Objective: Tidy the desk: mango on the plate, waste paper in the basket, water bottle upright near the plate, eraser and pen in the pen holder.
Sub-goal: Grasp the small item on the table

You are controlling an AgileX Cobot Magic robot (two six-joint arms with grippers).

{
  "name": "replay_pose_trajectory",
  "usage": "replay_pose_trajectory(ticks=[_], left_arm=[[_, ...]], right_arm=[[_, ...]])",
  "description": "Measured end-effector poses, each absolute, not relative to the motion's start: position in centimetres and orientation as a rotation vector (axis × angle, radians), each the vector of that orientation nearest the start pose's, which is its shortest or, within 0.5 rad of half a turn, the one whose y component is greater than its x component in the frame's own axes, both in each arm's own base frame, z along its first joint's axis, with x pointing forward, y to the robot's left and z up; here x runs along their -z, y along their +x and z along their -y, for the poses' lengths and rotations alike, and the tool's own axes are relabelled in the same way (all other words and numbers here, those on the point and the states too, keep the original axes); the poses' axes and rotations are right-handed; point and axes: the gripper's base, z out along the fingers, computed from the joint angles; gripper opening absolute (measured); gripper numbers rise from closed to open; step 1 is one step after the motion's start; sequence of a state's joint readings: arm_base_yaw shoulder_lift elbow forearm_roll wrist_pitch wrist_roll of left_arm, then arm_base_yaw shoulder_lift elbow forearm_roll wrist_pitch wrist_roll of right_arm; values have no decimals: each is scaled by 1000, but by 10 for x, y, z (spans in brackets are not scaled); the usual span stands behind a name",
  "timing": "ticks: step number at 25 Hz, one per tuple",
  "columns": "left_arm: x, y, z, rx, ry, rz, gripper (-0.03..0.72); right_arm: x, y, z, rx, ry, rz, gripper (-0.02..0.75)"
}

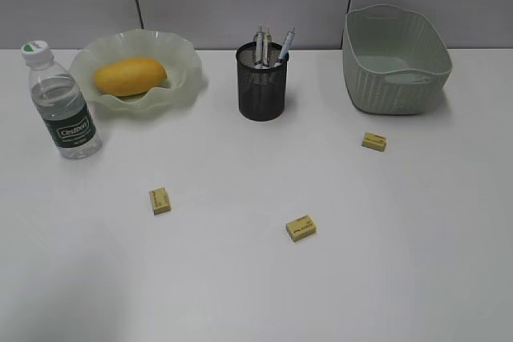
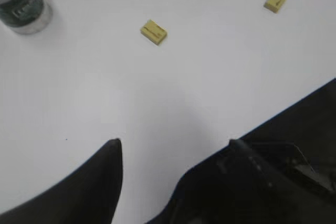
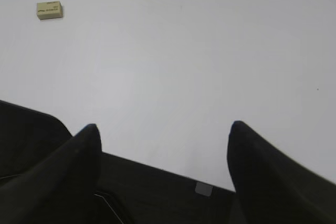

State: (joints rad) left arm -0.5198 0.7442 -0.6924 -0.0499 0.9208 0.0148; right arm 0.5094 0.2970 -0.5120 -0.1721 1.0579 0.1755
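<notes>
White desk (image 1: 256, 278), plain and flat. Mango (image 1: 130, 75) lies in the pale green plate (image 1: 186, 78) at the back left; water bottle (image 1: 63, 104) stands upright just beside the plate, on its left. Black mesh pen holder (image 1: 262, 86) at back centre, with pens (image 1: 265, 44) standing in it. Sage basket (image 1: 394, 60) at back right; I cannot see any paper in it from this angle. Three yellow erasers lie loose on the desk: left eraser (image 1: 159, 200), middle eraser (image 1: 300, 227), right eraser (image 1: 373, 141), all well apart. My left end effector (image 2: 173, 142) hangs over bare desk, jaws wide, holding nothing. My right end effector (image 3: 163, 129) likewise wide and empty, one eraser far off in its view.
</notes>
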Motion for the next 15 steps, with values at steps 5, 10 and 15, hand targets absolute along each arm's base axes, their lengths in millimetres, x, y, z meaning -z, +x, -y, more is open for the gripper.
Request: replay_pose_trajectory(ticks=[5, 10, 15], left_arm=[[-287, 153, 100, 348, 628, -2601, 470], [-266, 198, 126, 331, 627, -2711, 470], [-240, 237, 148, 305, 605, -2798, 470]], right_arm=[[-277, 42, -8, -133, -406, -2277, 585], [-277, 42, -8, -133, -406, -2277, 585], [-277, 42, -8, -133, -406, -2277, 585]])
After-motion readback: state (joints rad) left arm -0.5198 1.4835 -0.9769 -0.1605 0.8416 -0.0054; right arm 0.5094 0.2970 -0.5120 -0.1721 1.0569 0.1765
